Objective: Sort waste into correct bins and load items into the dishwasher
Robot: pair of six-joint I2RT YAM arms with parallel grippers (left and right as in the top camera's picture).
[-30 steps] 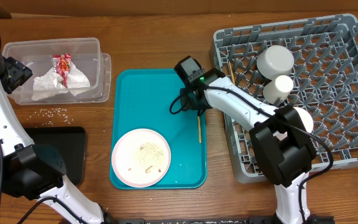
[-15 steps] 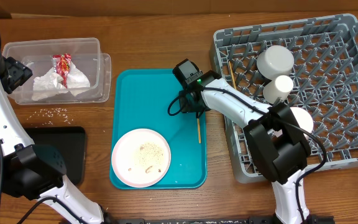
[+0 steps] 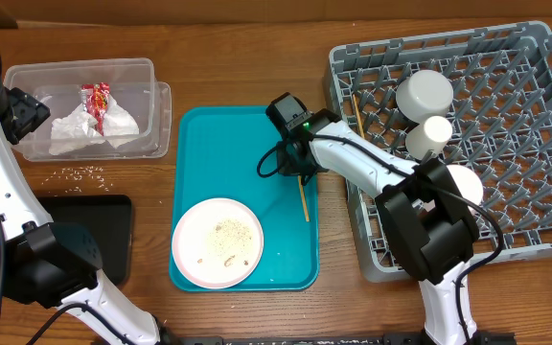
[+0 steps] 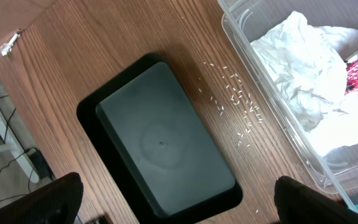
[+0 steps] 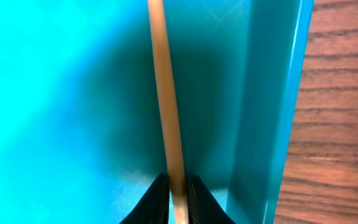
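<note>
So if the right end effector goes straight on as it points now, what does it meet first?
Probably the floor of the teal tray, near its wall. The right end effector, shut on the chopstick, points at it; depth is unclear.

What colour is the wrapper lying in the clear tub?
Red and white; the wrapper shows best in the overhead view.

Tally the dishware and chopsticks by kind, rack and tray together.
plate, on the teal tray: 1
white cups or bowls, in the grey rack: 3 (large, small, one partly hidden)
chopsticks: 2 (one on the tray, pinched by the right gripper; one in the rack)
Total: 6
</note>
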